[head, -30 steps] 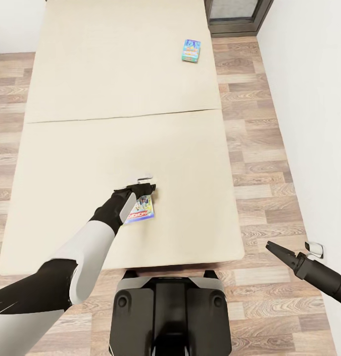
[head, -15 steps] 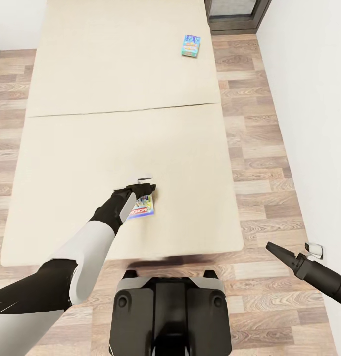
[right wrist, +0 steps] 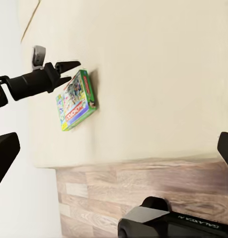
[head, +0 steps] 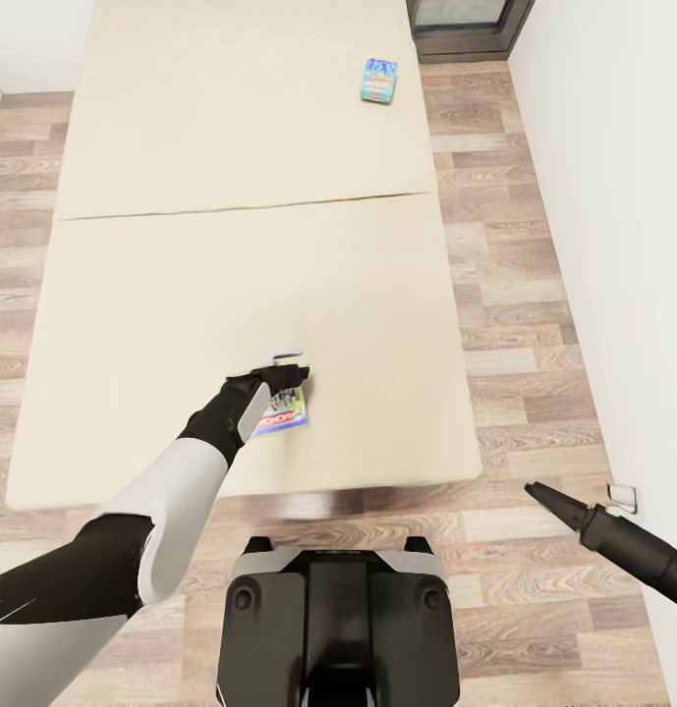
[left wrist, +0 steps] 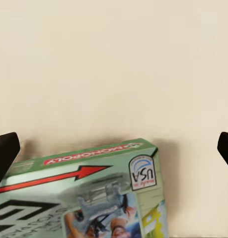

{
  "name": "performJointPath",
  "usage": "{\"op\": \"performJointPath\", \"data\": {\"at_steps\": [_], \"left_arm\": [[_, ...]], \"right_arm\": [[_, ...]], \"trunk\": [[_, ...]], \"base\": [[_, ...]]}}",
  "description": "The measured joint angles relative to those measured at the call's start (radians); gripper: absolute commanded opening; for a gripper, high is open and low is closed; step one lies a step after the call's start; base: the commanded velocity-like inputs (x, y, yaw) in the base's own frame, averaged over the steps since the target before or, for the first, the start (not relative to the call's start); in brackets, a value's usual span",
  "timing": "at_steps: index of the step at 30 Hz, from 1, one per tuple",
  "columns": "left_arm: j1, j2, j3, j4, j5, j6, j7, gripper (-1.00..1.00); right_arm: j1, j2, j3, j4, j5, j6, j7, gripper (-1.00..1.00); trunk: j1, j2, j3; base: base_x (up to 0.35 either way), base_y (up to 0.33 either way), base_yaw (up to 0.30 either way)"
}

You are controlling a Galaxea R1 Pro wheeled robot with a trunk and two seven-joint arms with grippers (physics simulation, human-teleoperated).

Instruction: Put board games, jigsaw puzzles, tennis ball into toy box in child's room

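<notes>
A: Where do we stand with the toys?

B: We are at the near end of the large cream-beige bed (head: 230, 255). Our left gripper (head: 279, 375) holds the green-edged printed game box with the red arrow on its cover (head: 282, 410), above the bed near its near edge, a little right of the middle. In the left wrist view the same box (left wrist: 89, 193) sits between the two dark fingers (left wrist: 4, 153), which stand wide apart at the picture's sides.

A: So we have not got it?

B: We judge that we have. The left fingers are spread and the box is held between them; its shadow falls on the mattress beside it. The right wrist view shows our left gripper (right wrist: 64, 67) at the box's far end, gripping it.

A: And the other game?

B: The small blue game box with cartoon figures (head: 378, 80) lies far off, near the bed's far right corner, beside the wood-plank floor (head: 515, 324).

A: What of our right arm?

B: Its gripper (head: 546, 495) is held low at the right, over the floor beside the white wall (head: 613, 196), likely parked clear of the left arm's work. Its fingers stand wide apart, holding nothing.

A: Next?

B: We think the left gripper must keep its hold on the box as we back away from the bed.
</notes>
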Motion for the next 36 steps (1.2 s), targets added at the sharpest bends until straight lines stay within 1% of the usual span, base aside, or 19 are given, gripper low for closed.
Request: {"op": "performJointPath", "data": {"at_steps": [15,26,31,36], "left_arm": [[0.000,0.000,0.000,-0.001,0.000,0.001,0.000,1.00],[0.000,0.000,0.000,-0.001,0.000,0.002,0.000,1.00],[0.000,0.000,0.000,-0.002,0.000,0.002,0.000,1.00],[0.000,0.000,0.000,-0.001,0.000,0.002,0.000,1.00]], "right_arm": [[0.000,0.000,0.000,0.001,-0.001,0.002,-0.007,1.00],[0.000,0.000,0.000,0.002,-0.001,0.002,-0.007,1.00],[0.000,0.000,0.000,0.002,-0.001,0.003,-0.007,1.00],[0.000,0.000,0.000,0.002,-0.001,0.003,-0.007,1.00]], "trunk": [[0.000,0.000,0.000],[0.000,0.000,0.000],[0.000,0.000,0.000],[0.000,0.000,0.000]], "base": [[-0.180,0.000,0.000],[-0.118,0.000,0.000],[-0.201,0.000,0.000],[-0.060,0.000,0.000]]}}
